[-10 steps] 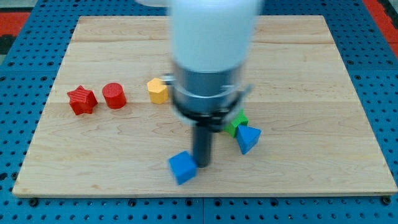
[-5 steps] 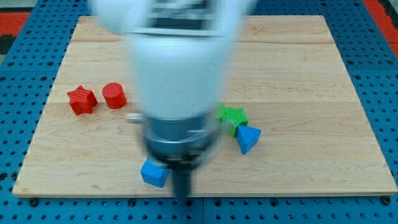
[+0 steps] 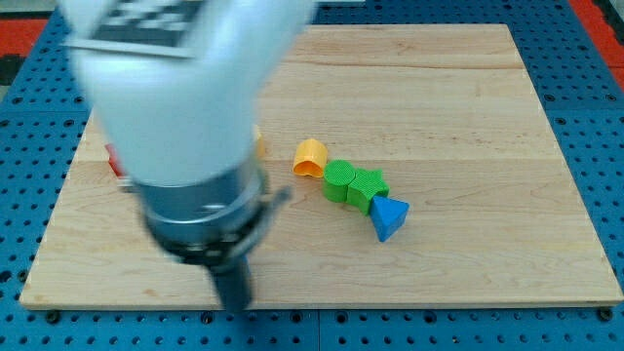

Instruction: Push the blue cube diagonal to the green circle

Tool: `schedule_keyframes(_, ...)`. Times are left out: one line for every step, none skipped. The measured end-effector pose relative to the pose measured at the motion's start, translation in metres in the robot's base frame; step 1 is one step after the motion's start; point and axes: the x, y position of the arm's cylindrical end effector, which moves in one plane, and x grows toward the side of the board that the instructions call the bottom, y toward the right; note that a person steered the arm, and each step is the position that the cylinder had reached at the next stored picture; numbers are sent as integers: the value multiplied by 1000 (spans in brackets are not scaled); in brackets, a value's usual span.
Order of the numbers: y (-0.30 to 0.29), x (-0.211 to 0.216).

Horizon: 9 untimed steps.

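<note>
Blue pegboard point(image 3: 595, 327) frames a pale wooden board point(image 3: 468, 107), and most of what shows on that board sits in a short chain around the green circle point(image 3: 338, 178).

Just up and to the view's left of the green circle lies an orange arch-shaped block point(image 3: 310, 156), touching it or very nearly so. On the circle's other side, pressed against it toward the view's right, is a green star point(image 3: 369, 185). A blue triangle point(image 3: 389, 216) sits beyond the star, down and to the view's right of the green circle, close against the star's lower edge.

The arm point(image 3: 185, 117) fills the view well to the left of the green circle, big and blurred, white above and grey lower down. A thin red sliver point(image 3: 113, 162) peeks out at its far left side; its shape cannot be made out.

The dark rod comes out below the grey collar, and my tip point(image 3: 234, 307) is down at the board's bottom edge, well to the left of and below the green circle, apart from every block in the chain. The rod is a plain stick: it clasps nothing and no block touches it where it shows.

The blue cube does not show anywhere. Whether it lies behind the arm cannot be told, so its place relative to my tip and to the green circle cannot be told either.
</note>
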Motion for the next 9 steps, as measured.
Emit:
schedule_keyframes(-43, -8)
schedule_keyframes(16, -31)
schedule_keyframes(42, -35)
schedule_keyframes(-23, -56)
schedule_keyframes(-30, -71)
schedule_keyframes(-8, -71)
schedule_keyframes(0, -78)
schedule_keyframes(27, -80)
schedule_keyframes(49, -124)
